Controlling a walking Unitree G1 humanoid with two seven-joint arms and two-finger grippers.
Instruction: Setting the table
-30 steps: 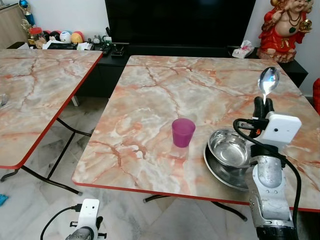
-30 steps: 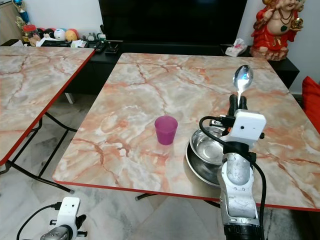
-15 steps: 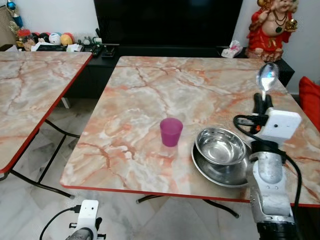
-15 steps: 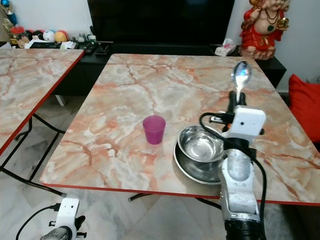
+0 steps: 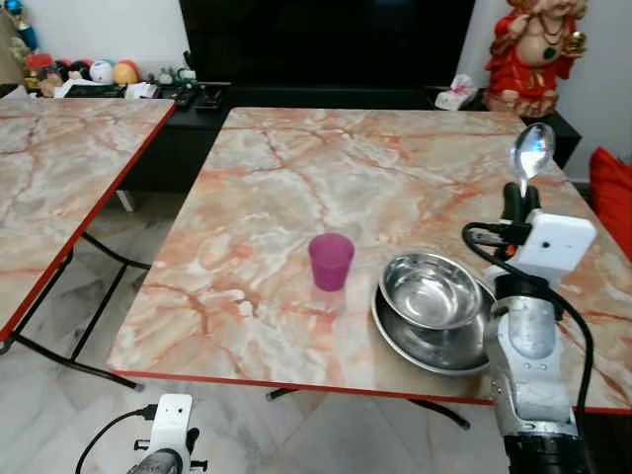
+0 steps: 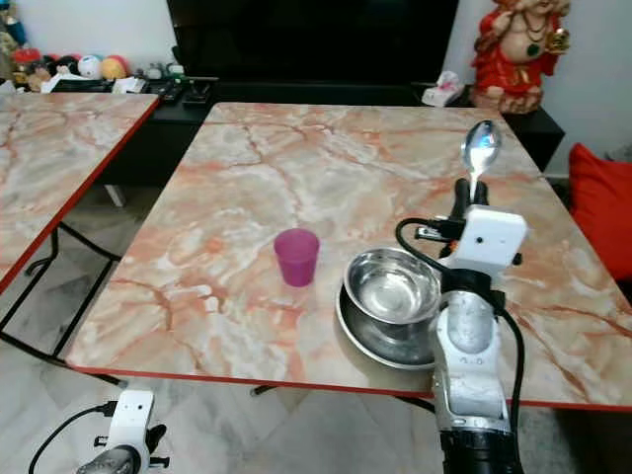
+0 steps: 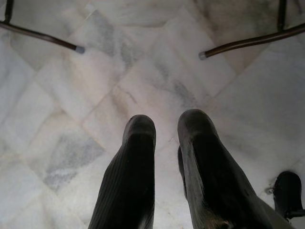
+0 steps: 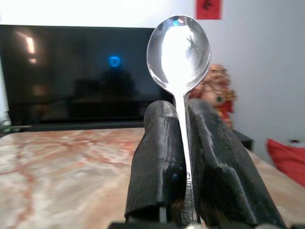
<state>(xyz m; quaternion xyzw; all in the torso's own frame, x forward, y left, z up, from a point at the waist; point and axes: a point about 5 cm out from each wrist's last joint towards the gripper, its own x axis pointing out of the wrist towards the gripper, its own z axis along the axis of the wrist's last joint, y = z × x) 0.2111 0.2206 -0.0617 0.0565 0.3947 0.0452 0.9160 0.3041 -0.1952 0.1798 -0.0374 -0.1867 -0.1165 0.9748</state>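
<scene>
My right gripper (image 5: 520, 200) is shut on a steel spoon (image 5: 531, 155), held upright with its bowl on top, over the right side of the marble table (image 5: 326, 188). The right wrist view shows the spoon (image 8: 178, 50) pinched between both black fingers (image 8: 157, 157). Just left of that arm, a steel bowl (image 5: 431, 291) rests on a steel plate (image 5: 434, 341) near the table's front edge. A purple cup (image 5: 331, 261) stands upright left of the bowl. My left gripper (image 7: 164, 125) hangs low over the tiled floor, fingers slightly apart, holding nothing.
A second marble table (image 5: 59, 168) stands to the left across a gap of floor. Behind the table are a dark TV (image 5: 326, 39) on a low cabinet, a red figurine (image 5: 529, 54) at the back right, and a red cushion (image 5: 612, 193) at the right.
The camera has shifted, so the table sits more to the left in view. The right gripper still holds the spoon upright but is a little farther right of the bowl.
</scene>
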